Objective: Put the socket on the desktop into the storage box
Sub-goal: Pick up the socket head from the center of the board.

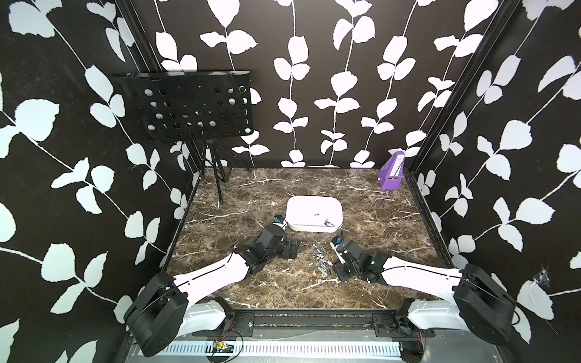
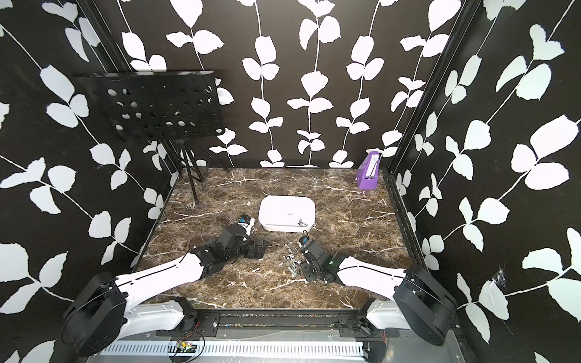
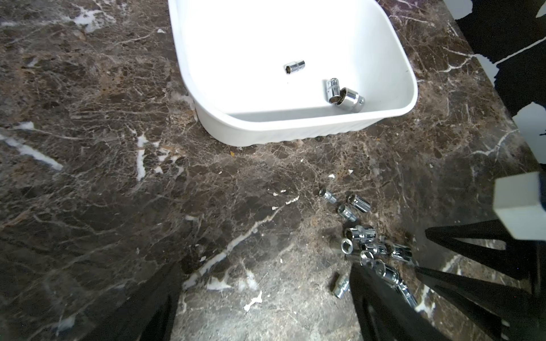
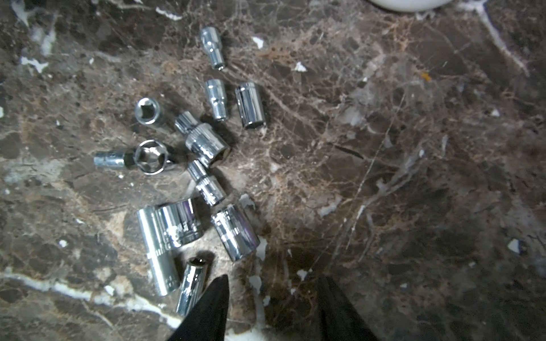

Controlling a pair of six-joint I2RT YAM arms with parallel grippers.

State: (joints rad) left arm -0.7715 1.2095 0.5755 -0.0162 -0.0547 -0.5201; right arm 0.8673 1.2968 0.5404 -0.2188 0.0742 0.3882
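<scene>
Lining up on the next socket in the pile on the counter.
We are holding the right end effector (image 4: 273, 285) low over the chrome sockets (image 4: 206, 144) on the counter (image 4: 413, 177), jaws partly apart and empty; the left end effector (image 3: 266, 307) is hanging wide open, also empty. We are judging the stout socket (image 4: 235, 233) just ahead the cleanest pick: straddle it alone, clear of the slim socket (image 4: 190, 286) beside one finger, then carry it to the storage box (image 1: 311, 227), where three sockets (image 3: 350, 99) are lying.

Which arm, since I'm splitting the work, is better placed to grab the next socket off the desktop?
Probably the right: the right gripper is open, low over the desktop beside the sockets. The left gripper, also open, faces the storage box with them off to one side.
</scene>
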